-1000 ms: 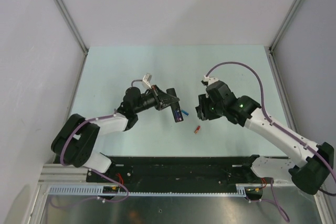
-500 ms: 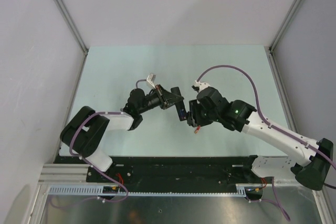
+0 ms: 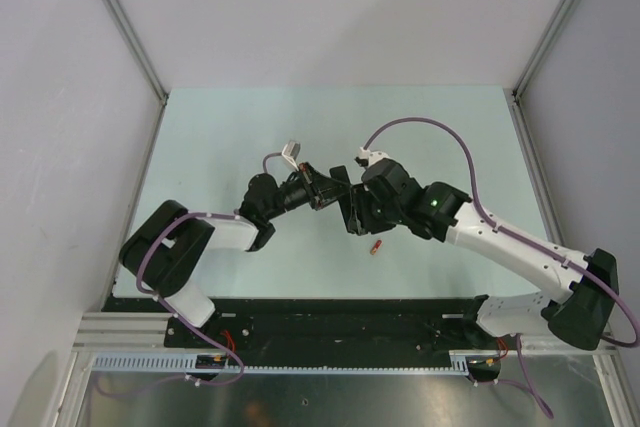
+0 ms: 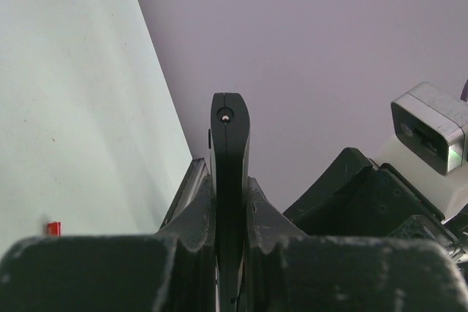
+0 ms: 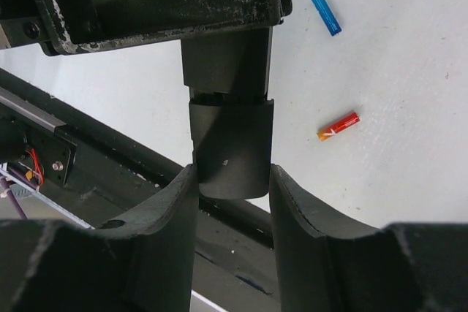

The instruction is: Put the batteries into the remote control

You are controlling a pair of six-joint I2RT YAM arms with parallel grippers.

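The only container in sight was the remote control (image 5: 230,144) itself. A seam ran across its dark back, marking off the end section, but neither wrist view showed an open compartment or anything inside it. Both batteries lay loose on the pale worktop (image 3: 250,127), outside the remote. The blue battery (image 5: 324,12) lay farther off, and the red-orange battery (image 5: 338,126), with its pale tip, lay nearer the dark rail at the worktop's near edge. The two were apart and not touching, and neither touched an arm. In the overhead view only the red-orange one showed, just on the near side of the spot where the two arms met over the middle of the worktop. The left end effector (image 4: 229,195) was clamped narrowly on the remote. Its wrist view showed the black bar edge-on, pinched between the two fingers and jutting out past their tips. The right end effector (image 5: 232,180) faced it from the other side with its fingers (image 5: 175,210) partly apart. One finger sat on each side of the remote's free end, below the seam. They lay close against the sides of that end section, but it could not be told whether they pressed on it or merely flanked it. The remote thus hung between the two end effectors, carried by the left one.
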